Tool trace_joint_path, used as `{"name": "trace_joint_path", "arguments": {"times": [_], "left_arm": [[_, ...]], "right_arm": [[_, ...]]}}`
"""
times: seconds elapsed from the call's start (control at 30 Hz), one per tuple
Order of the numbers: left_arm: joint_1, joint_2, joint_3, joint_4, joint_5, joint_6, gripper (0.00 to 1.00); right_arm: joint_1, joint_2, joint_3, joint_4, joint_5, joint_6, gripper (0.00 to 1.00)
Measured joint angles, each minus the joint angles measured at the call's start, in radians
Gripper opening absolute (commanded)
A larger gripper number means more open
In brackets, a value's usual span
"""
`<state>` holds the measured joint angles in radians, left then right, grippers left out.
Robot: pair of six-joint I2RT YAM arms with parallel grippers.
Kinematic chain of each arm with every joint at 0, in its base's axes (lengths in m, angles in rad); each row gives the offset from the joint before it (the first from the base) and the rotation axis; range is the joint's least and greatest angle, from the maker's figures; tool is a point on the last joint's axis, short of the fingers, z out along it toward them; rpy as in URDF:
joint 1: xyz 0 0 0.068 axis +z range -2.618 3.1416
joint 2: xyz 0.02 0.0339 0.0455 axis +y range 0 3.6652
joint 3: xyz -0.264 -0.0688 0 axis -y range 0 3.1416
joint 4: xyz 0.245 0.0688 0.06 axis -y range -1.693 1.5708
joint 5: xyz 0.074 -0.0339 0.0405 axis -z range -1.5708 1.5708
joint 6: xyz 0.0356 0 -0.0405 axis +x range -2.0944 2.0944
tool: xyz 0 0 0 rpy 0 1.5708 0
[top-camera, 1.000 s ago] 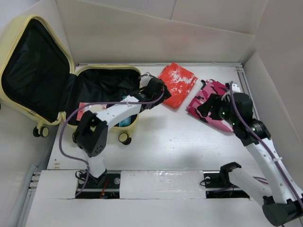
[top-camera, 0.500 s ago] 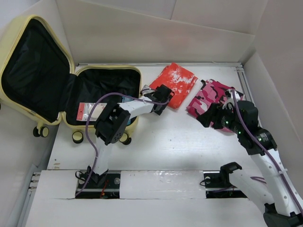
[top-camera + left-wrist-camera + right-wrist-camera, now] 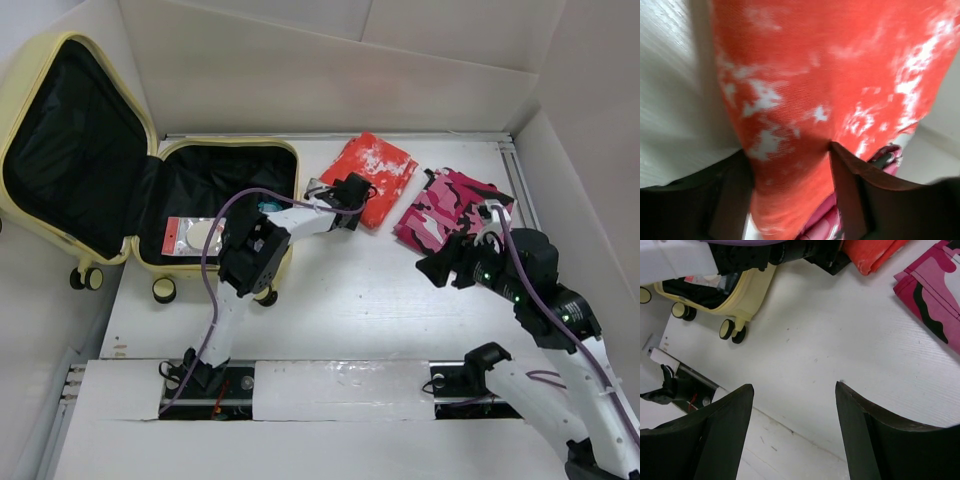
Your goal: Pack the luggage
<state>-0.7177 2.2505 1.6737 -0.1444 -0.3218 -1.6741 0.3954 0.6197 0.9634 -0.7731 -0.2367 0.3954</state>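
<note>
The luggage point(image 3: 20, 95) lies open at the far left, pale yellow with a black lining, its lid leaning on the side wall. An orange-red cloth with white blotches point(image 3: 382, 168) lies just right of it. My left gripper point(image 3: 350, 190) is at the cloth's near-left corner. In the left wrist view the cloth point(image 3: 815, 75) fills the gap between the fingers point(image 3: 850, 190), which stand wide on either side of it. My right gripper point(image 3: 440, 270) hangs open over bare table, near and left of a pink camouflage cloth point(image 3: 445, 205).
A clear packet point(image 3: 195, 235) and a teal item point(image 3: 268, 205) lie in the suitcase's lower half. Its caster wheels point(image 3: 732, 330) stick out toward me. White walls close in the table at the back and on both sides. A rail point(image 3: 330, 385) runs along the near edge.
My left gripper has come down to the orange-red cloth, its jaws narrowing. My right gripper has drawn back off the pink cloth toward the near side.
</note>
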Motion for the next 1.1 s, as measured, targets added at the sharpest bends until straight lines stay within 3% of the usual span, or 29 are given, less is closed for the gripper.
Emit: {"name": "trace_joint_path", "arguments": {"times": [0.07,0.17,0.2,0.4,0.57,0.63,0.83,1.1], "left_arm": [[0.000,0.019,0.013,-0.004,0.001,-0.003,0.31],[0.000,0.037,0.016,0.013,-0.001,0.002,0.13],[0.001,0.041,0.022,0.015,-0.001,0.008,0.00],[0.006,0.047,0.045,0.026,0.002,0.086,0.00],[0.008,0.047,0.127,-0.018,-0.012,0.242,0.00],[0.013,0.055,0.224,-0.066,-0.011,0.330,0.00],[0.074,0.103,0.700,-0.157,0.086,0.567,0.00],[0.306,-0.123,0.646,-0.158,0.250,0.832,0.00]], "right_arm": [[0.001,-0.006,0.012,-0.012,0.000,0.000,0.72],[0.008,-0.019,0.043,-0.033,0.001,0.000,0.72],[0.010,-0.022,0.056,-0.042,0.002,0.000,0.72],[0.012,-0.040,0.155,-0.076,0.027,-0.006,0.72],[0.012,-0.049,0.185,-0.082,0.045,-0.008,0.72],[0.012,-0.047,0.185,-0.084,0.047,-0.008,0.72],[0.012,0.006,0.194,-0.077,0.051,-0.008,0.72],[0.012,0.093,0.207,-0.051,0.061,-0.015,0.72]]}}
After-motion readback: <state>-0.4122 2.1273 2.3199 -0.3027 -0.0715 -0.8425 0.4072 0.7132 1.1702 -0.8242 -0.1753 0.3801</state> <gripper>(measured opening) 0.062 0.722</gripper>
